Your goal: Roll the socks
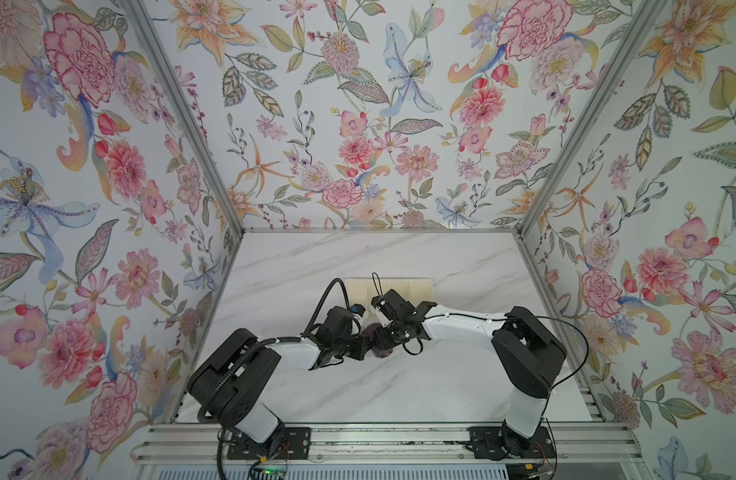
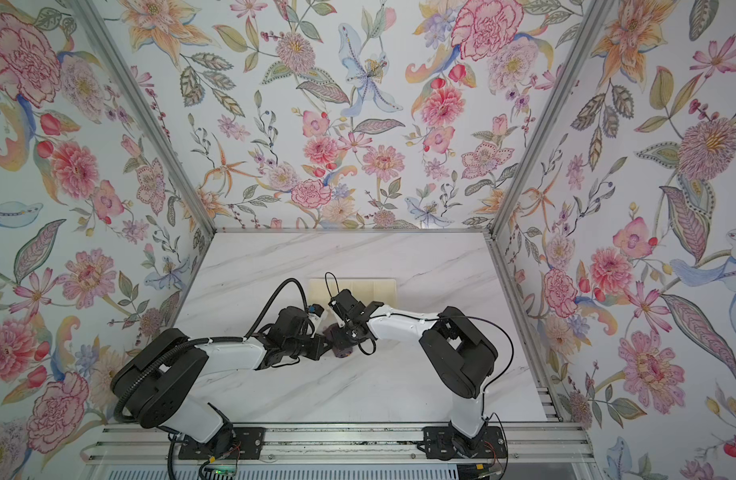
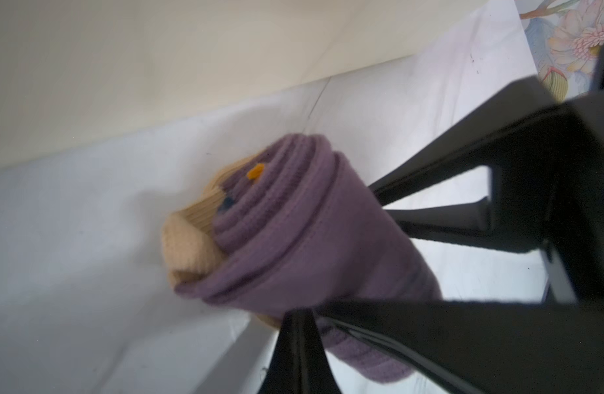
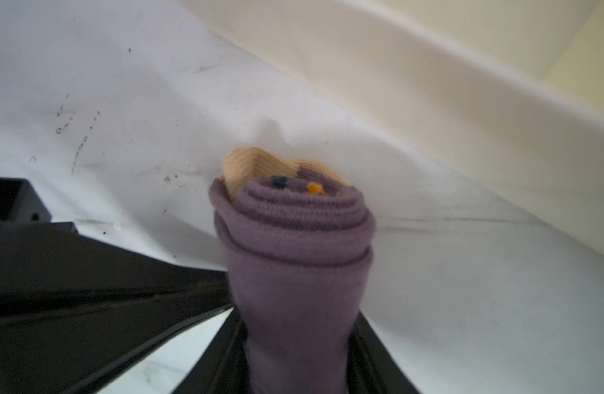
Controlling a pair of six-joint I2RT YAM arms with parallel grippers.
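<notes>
Both top views: marble-white bench (image 1: 441, 386), floral walls (image 1: 358, 124) on three sides, a rail (image 1: 378, 440) at the near edge, open surface toward each wall; socks (image 1: 382, 353) mid-bench, just before a cream tray (image 1: 416, 289). Left wrist view: socks (image 3: 293, 245) a tight purple roll, tan end protruding; left end effector (image 3: 295, 327) closed, tip against the roll. Right wrist view: right end effector (image 4: 297, 344) part open round the roll.

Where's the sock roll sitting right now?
In both top views the sock roll is mid-table between the left hand and the right hand, just robot-side of the cream tray. The right wrist view shows it between the right hand's part-open fingers.
</notes>
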